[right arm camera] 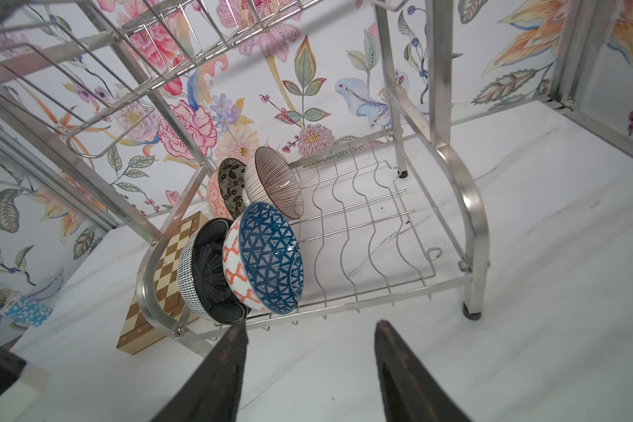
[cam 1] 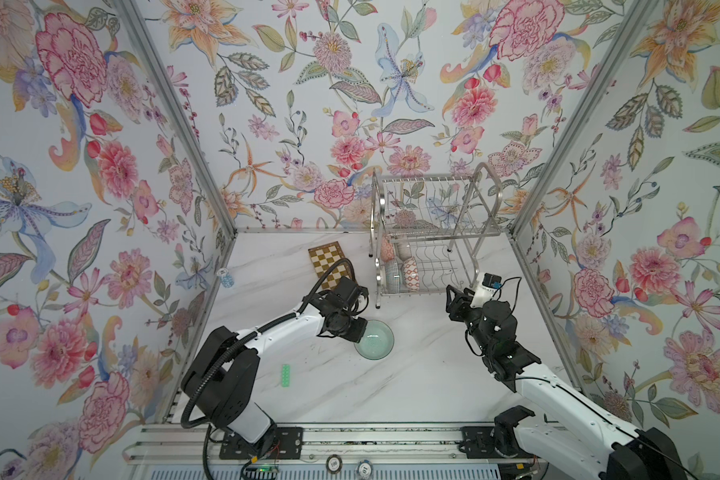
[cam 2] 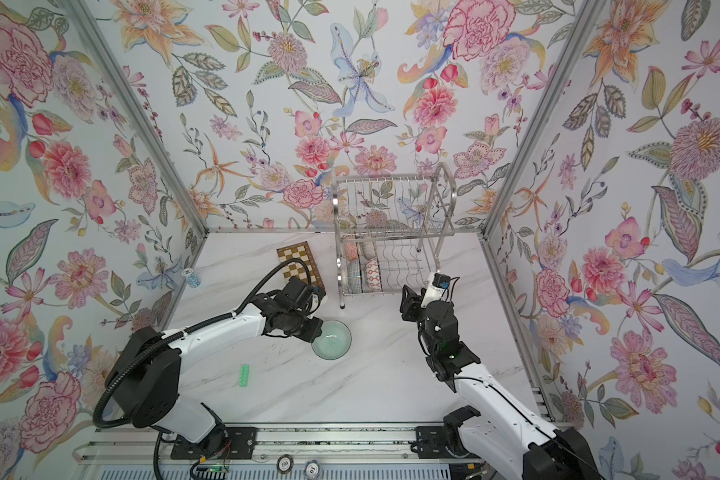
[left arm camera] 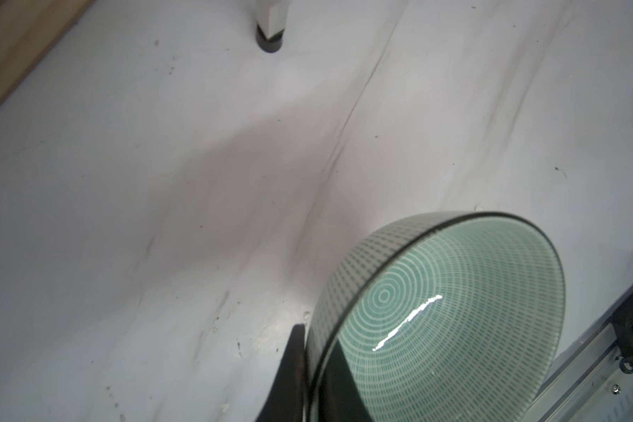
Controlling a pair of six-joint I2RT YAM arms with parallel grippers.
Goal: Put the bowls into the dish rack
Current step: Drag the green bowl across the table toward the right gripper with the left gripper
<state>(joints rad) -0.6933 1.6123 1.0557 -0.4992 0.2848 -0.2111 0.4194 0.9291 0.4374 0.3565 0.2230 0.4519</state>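
A pale mint green bowl [cam 1: 376, 341] [cam 2: 332, 340] is over the middle of the marble table. My left gripper [cam 1: 359, 332] [left arm camera: 313, 369] is shut on its left rim, one finger outside the wall and one inside. The wrist view shows the bowl [left arm camera: 435, 321] tipped toward the camera. The steel dish rack [cam 1: 472, 232] [cam 2: 443, 195] [right arm camera: 454, 175] stands at the back right. Several bowls stand on edge at the left end of its lower shelf, among them the blue triangle-patterned bowl [right arm camera: 271, 255]. My right gripper [cam 1: 454, 296] [right arm camera: 311, 325] hangs open just in front of the rack, empty.
A brown-and-white chessboard [cam 1: 328, 262] lies left of the rack, partly under my left arm's cable. A small green block [cam 1: 285, 375] lies front left. A blue-patterned cup [cam 1: 225, 277] sits by the left wall. Floral walls enclose three sides.
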